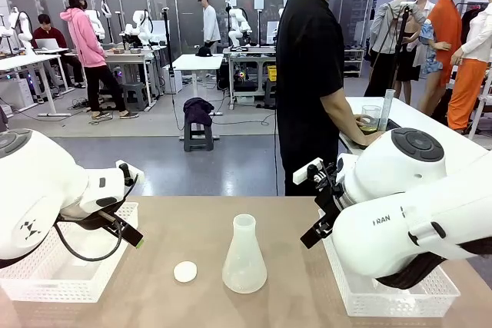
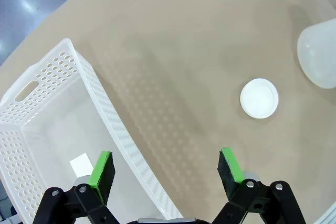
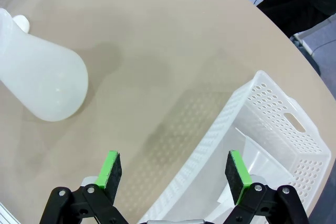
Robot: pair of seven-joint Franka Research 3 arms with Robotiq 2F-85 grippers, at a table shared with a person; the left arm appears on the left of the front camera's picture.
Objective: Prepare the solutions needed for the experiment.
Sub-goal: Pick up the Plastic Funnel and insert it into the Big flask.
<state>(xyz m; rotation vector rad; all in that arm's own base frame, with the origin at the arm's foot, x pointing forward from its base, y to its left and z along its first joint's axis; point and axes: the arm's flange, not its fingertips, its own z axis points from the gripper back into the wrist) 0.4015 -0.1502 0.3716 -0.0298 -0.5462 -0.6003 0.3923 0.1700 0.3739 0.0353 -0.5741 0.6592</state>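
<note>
Front view shows a frosted conical flask (image 1: 244, 260); left gripper (image 2: 165, 157) and right gripper (image 3: 173, 157) gape empty.

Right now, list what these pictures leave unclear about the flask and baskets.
Flask contents: front view, frosted wall hides them.
Flask body: left wrist view, cut by the right edge.
Right basket inside: front view, right arm covers most.
White scrap in left basket: left wrist view, unidentifiable.

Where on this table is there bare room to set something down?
Free: the far strip of table behind the flask, between the left basket and right basket; also the patch between flask and right basket. Tighter: the near side left of the flask, where the white disc lies.
</note>
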